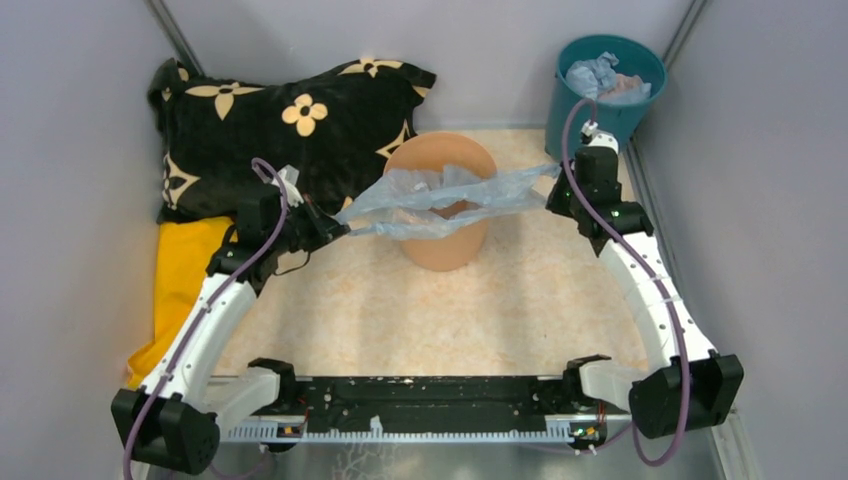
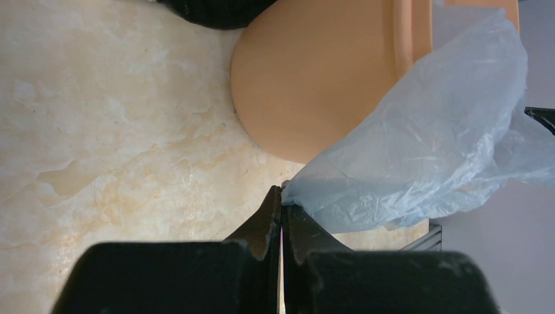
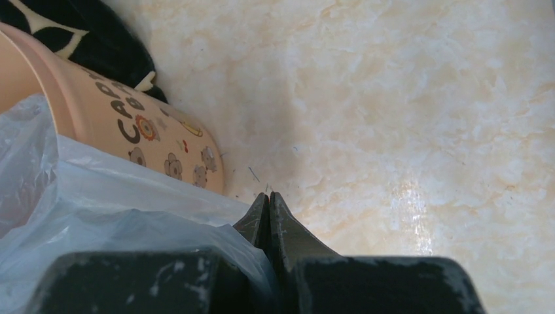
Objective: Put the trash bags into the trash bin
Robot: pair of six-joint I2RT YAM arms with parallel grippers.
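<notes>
Nearest to us, on the pale marbled worktop (image 1: 450,320), the two arms curve up from their bases toward the middle. The left end effector (image 2: 281,196) has its two fingers pressed together, and they pinch one corner of the trash bag (image 2: 425,157), a thin pale blue film that fans out from the fingertips. The right end effector (image 3: 269,199) is also closed tight, and the film of the same bag lies against its left finger; from the wrist view we see the plastic bunched beside the finger, and the top view shows the bag ending at these tips.

In the top view the bag (image 1: 450,195) is stretched between the left end effector (image 1: 343,228) and the right end effector (image 1: 553,195), as two strips with a gap between them. It runs across the open mouth of the trash bin (image 1: 440,250), the peach-orange bucket that stands upright in the middle of the worktop. We cannot tell whether the film touches the rim or how far it hangs inside. Through the gap we see only the orange inner wall.

At the left lies a yellow cloth (image 1: 185,280), and behind it a black cushion (image 1: 300,110) with yellow flowers. In the far right corner stands a dark teal bucket (image 1: 575,110), which holds crumpled pale blue film (image 1: 595,72) and something pinkish beside it
</notes>
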